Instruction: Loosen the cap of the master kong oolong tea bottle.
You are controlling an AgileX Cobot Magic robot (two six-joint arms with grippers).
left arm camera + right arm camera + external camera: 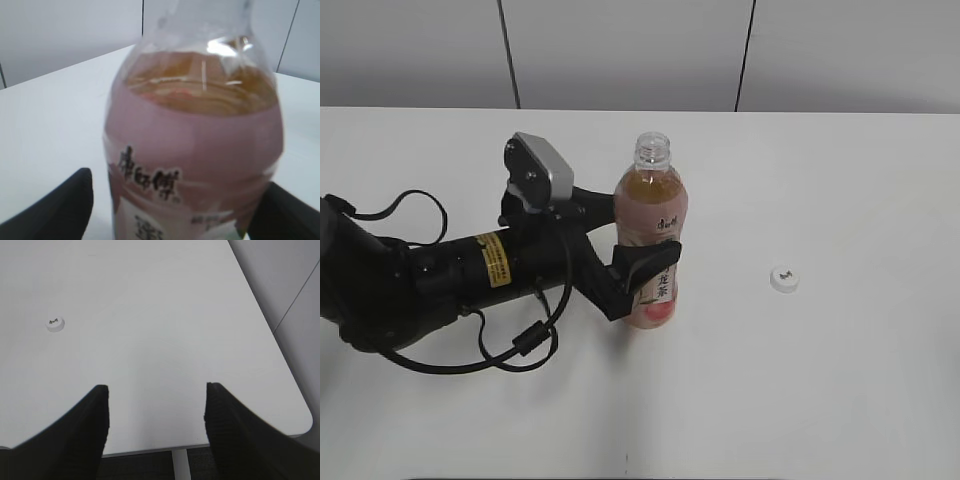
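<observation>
Exterior view: left gripper [642,243] open around upright bottle [651,215].

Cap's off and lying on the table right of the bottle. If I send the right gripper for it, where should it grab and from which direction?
Grip the cap across its rim, coming straight down. It lies flat and low on the table, clear of the bottle, so a side approach would probably scrape. The right gripper is already open.

Left gripper [645,240] is open with the bottle [651,230] between its jaws. Right gripper [156,425] faces bare table [160,330]; the cap [55,323] lies far ahead-left.
</observation>
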